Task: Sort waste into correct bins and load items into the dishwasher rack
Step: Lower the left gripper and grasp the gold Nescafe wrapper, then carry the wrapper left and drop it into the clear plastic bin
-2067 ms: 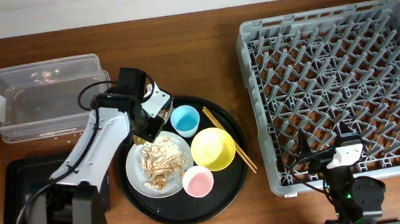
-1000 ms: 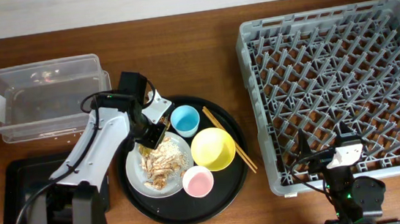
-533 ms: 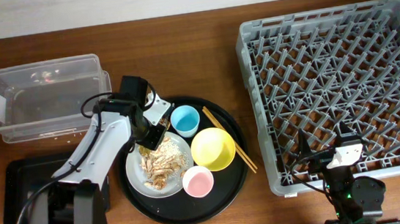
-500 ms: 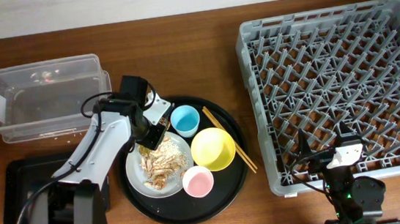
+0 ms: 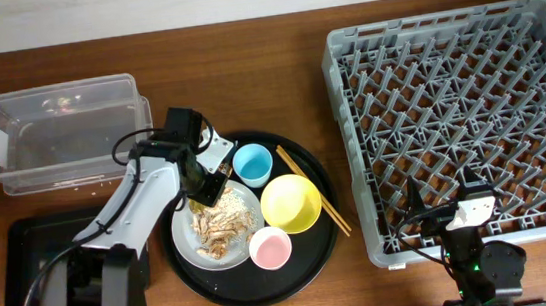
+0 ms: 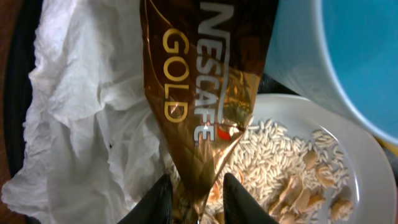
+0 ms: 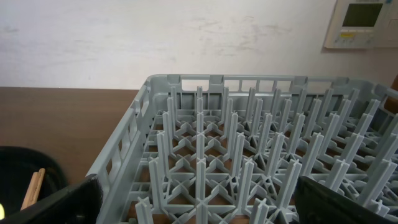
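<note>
In the left wrist view a crumpled gold-brown wrapper [image 6: 205,81] lies over a white napkin [image 6: 81,124] and the plate's [image 6: 357,168] food scraps [image 6: 273,162], beside the blue cup [image 6: 360,56]. My left gripper [image 6: 199,202] has its jaws drawn in close on the wrapper's narrow end. Overhead, that gripper [image 5: 204,188] sits at the plate's [image 5: 188,248] far edge. The blue cup [image 5: 252,163], yellow bowl [image 5: 291,202], pink cup [image 5: 270,247] and chopsticks [image 5: 314,194] rest on the round black tray [image 5: 314,262]. My right gripper [image 7: 199,205] stands open at the rack's [image 7: 249,155] near-left corner.
The clear tub [image 5: 56,90] stands at the back left. The shallow black tray [image 5: 22,262] lies in front of it, partly under my left arm. The grey rack [image 5: 353,165] fills the right side. A chopstick end [image 7: 32,186] shows left of the rack.
My left gripper has crept from the round tray's edge onto the plate's far side and stayed there. The right arm has not moved.
</note>
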Controlling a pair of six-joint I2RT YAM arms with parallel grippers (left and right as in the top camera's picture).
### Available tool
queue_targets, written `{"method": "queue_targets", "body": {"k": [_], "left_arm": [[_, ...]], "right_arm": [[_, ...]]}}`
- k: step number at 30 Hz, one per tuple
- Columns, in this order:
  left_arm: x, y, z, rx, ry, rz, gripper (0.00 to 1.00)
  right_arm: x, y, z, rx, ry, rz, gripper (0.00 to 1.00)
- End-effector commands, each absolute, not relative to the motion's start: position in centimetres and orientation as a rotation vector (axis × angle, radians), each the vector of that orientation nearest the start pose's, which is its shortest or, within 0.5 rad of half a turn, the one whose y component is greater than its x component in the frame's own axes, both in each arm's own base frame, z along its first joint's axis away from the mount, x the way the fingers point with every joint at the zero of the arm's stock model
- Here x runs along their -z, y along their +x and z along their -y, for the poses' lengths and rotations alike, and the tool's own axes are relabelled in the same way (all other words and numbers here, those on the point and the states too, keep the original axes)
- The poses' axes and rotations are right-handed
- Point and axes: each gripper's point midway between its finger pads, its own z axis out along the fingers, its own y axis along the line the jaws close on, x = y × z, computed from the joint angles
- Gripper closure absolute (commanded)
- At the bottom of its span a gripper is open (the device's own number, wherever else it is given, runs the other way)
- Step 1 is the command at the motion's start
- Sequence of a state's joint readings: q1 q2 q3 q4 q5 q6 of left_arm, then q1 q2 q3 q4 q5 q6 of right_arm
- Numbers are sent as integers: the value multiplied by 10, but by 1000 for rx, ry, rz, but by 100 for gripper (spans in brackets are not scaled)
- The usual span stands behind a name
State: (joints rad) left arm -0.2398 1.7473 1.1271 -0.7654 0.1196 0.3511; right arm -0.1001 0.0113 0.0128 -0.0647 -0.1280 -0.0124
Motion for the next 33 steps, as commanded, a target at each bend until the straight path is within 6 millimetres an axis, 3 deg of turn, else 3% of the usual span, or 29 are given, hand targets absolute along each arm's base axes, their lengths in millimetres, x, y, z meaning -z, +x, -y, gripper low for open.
{"method": "queue_targets", "body": {"k": [1,3,5,8,11,16,20,23,26,29,31,33], "left_arm": [[-37,329,100,153,872,-2813,75],[-37,332,101,152,868,-2801,87],[-39,334,101,151,866,-2792,88],[-42,334,102,155,863,-2790,100],[-53,334,106,199,791,-2782,99],[-102,323,134,434,805,-2642,100],[-121,317,135,448,805,-2598,100],[-140,328,137,438,750,-2524,100],[-166,353,130,418,636,-2411,100],[-203,401,103,423,333,-2258,100],[-224,431,57,363,26,-2171,100],[-236,446,4,277,-261,-2087,100]], "right_arm": [[-158,246,3,-11,-29,-1639,1],[-158,246,3,-11,-30,-1639,1],[-158,246,3,-11,-30,-1639,1],[-158,246,3,-11,-29,-1639,1],[-158,246,3,-11,-29,-1639,1],[-158,246,3,-11,-30,-1639,1],[-158,246,3,-11,-30,-1639,1],[-158,246,3,-11,-29,-1639,1],[-158,246,3,-11,-29,-1639,1],[-158,246,3,-11,-29,-1639,1],[-158,246,3,-11,-30,-1639,1],[-158,246,3,-11,-30,-1639,1]]}}
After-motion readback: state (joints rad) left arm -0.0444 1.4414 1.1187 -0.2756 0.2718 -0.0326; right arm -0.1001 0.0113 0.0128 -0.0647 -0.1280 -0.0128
